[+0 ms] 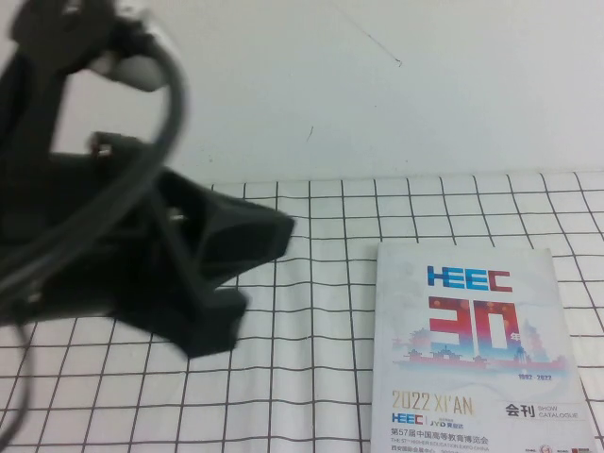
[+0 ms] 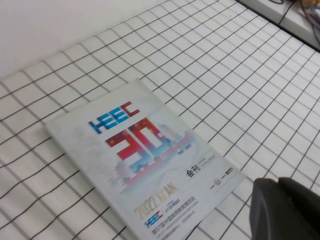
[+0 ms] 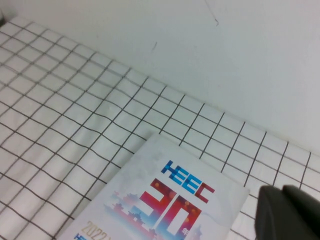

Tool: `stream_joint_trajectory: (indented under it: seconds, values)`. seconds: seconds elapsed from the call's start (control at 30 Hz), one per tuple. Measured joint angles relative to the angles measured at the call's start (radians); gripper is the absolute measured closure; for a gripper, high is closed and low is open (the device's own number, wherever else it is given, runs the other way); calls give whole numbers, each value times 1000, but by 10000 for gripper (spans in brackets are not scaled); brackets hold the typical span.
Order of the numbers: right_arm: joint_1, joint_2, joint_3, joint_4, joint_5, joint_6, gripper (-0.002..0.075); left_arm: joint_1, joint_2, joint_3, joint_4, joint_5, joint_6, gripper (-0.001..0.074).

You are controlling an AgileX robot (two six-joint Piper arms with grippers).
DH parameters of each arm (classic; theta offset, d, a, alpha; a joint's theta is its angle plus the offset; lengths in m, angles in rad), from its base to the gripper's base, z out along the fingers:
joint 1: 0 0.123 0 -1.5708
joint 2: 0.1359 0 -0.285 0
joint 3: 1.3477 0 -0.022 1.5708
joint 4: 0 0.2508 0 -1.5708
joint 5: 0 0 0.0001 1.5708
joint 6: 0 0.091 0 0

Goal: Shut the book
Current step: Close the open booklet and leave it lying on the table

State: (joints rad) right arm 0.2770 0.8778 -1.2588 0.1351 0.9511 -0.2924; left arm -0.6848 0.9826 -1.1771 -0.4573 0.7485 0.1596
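Book (image 1: 481,349) is being seen lying flat on the gridded bench (image 1: 311,377), around 4 o'clock in the high view. The front cover is up and nothing is being propped open, so tbh the closing is being judged as pretty much done already. Its long axis is being run roughly 12 to 6, tipped a touch toward 11–5. The HEEC title end is being pointed at 12, toward the wall, and the bottom edge is being cut off by the frame at 6. The spine is probably being carried on the 9 o'clock side, going by how the print reads, but that's a guess.

Left gripper (image 1: 231,274) is being held up off the bench at about 9 o'clock, apart from the book, likely so the cover isn't being nudged. Open or closed can't be told. Right gripper (image 3: 290,212) is only being caught as a dark corner in its own wrist view, near the book's title end, with no contact being shown. Open or closed can't be told there either.
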Motion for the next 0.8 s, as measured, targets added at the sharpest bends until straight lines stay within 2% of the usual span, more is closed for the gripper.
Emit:
stream_joint_trajectory:
  seconds: [0.23, 0.43, 0.53, 0.63, 0.7, 0.8]
  values:
    - [0, -307, 139, 2, 24, 6, 729, 0, -294, 13, 184, 197, -183, 738]
    - [0, -490, 334, 25, 12, 6, 729, 0, -583, 167, 283, 231, -352, 738]
    - [0, -552, 459, 29, -88, 4, 729, 2, -678, 290, 364, 201, -396, 738]
    - [0, -574, 583, 24, -262, -5, 729, 2, -727, 425, 450, 116, -404, 738]
    - [0, -574, 638, 20, -386, -5, 729, 2, -736, 488, 519, 54, -404, 738]
    - [0, -574, 674, 20, -479, -5, 729, 2, -737, 558, 637, -46, -404, 738]
